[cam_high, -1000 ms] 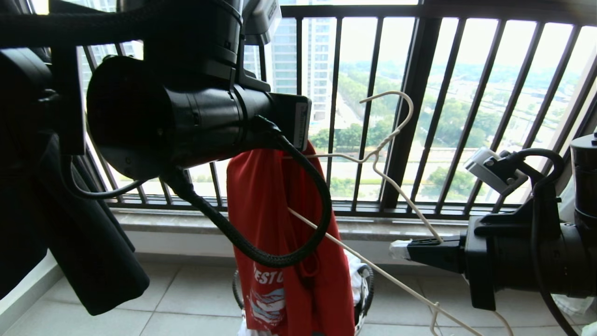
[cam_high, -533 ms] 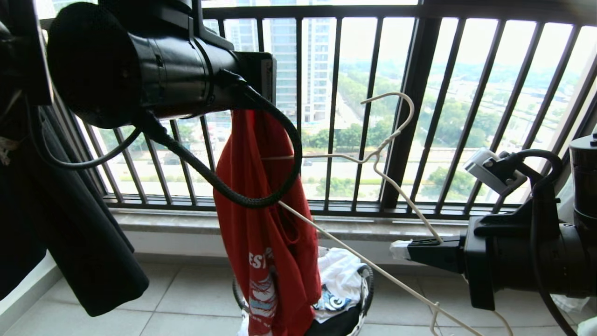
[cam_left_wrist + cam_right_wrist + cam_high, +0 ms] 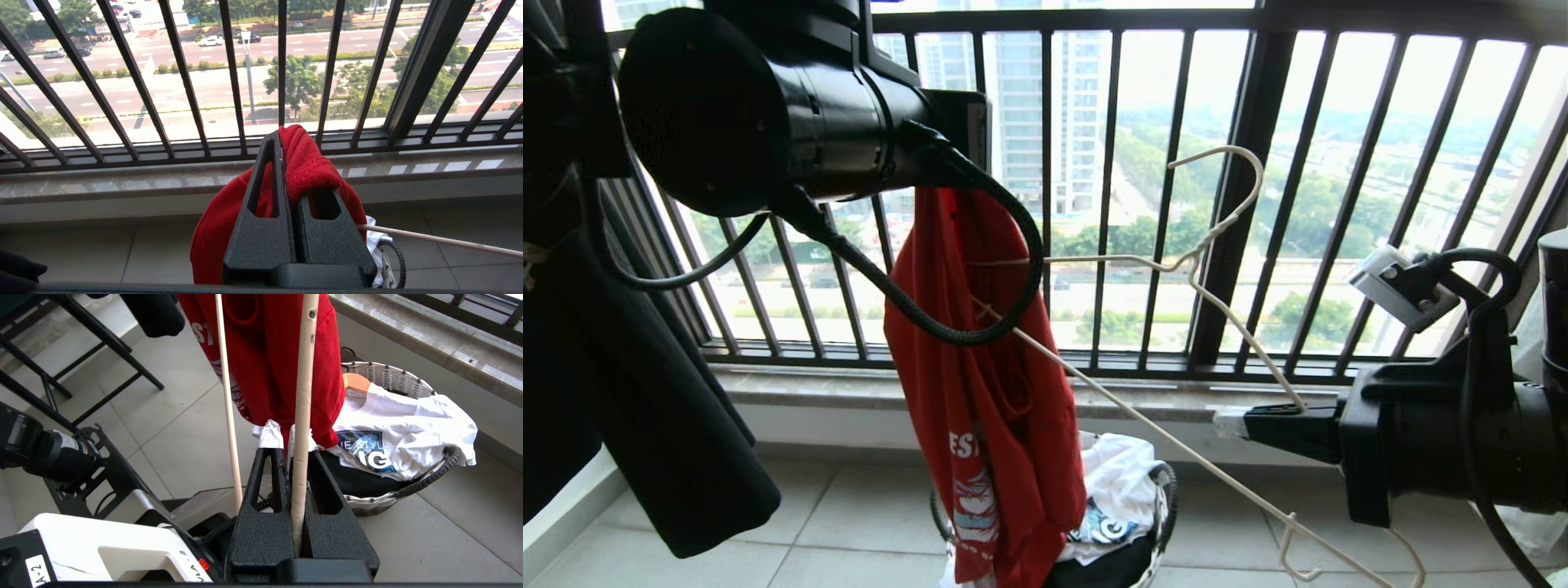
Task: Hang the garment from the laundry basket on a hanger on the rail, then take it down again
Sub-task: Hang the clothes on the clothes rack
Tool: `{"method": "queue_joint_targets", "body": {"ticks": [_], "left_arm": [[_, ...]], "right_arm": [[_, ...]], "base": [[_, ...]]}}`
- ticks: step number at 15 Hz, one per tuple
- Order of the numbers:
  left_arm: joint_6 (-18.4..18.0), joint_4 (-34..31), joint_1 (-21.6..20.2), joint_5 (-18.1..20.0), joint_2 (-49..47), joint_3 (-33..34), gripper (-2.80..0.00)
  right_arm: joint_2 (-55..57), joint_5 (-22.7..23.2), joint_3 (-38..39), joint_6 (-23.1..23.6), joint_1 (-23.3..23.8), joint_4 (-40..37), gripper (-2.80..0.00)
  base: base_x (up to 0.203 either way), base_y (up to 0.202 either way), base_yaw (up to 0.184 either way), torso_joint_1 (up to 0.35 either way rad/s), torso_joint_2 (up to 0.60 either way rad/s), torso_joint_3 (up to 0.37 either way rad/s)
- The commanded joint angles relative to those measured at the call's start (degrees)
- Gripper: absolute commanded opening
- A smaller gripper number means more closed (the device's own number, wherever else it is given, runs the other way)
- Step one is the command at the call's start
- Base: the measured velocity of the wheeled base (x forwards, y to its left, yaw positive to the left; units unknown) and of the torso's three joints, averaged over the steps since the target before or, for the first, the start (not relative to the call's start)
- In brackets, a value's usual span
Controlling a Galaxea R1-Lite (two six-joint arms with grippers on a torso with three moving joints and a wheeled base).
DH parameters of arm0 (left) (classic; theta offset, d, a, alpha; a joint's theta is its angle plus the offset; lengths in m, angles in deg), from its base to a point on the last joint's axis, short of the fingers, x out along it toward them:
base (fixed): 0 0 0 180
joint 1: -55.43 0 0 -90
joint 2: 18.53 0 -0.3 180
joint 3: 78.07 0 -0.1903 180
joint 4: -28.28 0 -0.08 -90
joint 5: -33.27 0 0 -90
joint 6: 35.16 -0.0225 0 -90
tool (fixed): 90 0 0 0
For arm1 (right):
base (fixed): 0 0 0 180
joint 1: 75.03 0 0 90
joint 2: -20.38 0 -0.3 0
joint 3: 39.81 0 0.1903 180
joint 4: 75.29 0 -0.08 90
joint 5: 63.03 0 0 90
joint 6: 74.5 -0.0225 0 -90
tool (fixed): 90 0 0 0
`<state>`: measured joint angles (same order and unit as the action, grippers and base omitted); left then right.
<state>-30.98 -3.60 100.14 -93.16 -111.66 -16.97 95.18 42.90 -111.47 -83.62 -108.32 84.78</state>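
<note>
The red garment (image 3: 988, 392) hangs bunched from my left gripper (image 3: 286, 171), which is shut on its top fold high at the left, in front of the window. Its lower end dangles into the laundry basket (image 3: 1168, 506). My right gripper (image 3: 1225, 423) is shut on one sloping arm of the thin cream hanger (image 3: 1215, 234), hook upward. The hanger's other end reaches into the garment's folds (image 3: 265, 355). In the right wrist view the hanger wire (image 3: 304, 375) runs between the shut fingers of the right gripper (image 3: 286, 437). The rail is out of view.
The dark barred window railing (image 3: 1241, 204) and stone sill stand close behind. A black garment (image 3: 686, 425) hangs at the left. The basket (image 3: 392, 377) holds a white printed shirt (image 3: 408, 424), black cloth and a wooden hanger (image 3: 356, 381). A black stand's legs (image 3: 81, 355) cross the tiled floor.
My left gripper has lifted the garment up and to the left. The hanger in the right gripper has risen slightly.
</note>
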Motion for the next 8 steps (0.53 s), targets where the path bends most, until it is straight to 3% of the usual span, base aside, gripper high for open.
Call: {"method": "queue_joint_targets", "body": {"ticks": [1,8], "left_arm": [[0.1,0.1,-1.2,-0.3,-0.6,-1.0,-2.80],[2.1,0.2,-1.0,-1.2,-1.5,-1.1,-2.80]], "right_arm": [[-0.2,0.1,-0.2,0.0,0.1,-0.1,-2.80],[1.3,-2.8,-1.0,-0.2,0.5,0.2,-2.80]], "base": [[0.000,0.000,0.000,0.000,0.00,0.000],[0.000,0.000,0.000,0.000,0.00,0.000]]}}
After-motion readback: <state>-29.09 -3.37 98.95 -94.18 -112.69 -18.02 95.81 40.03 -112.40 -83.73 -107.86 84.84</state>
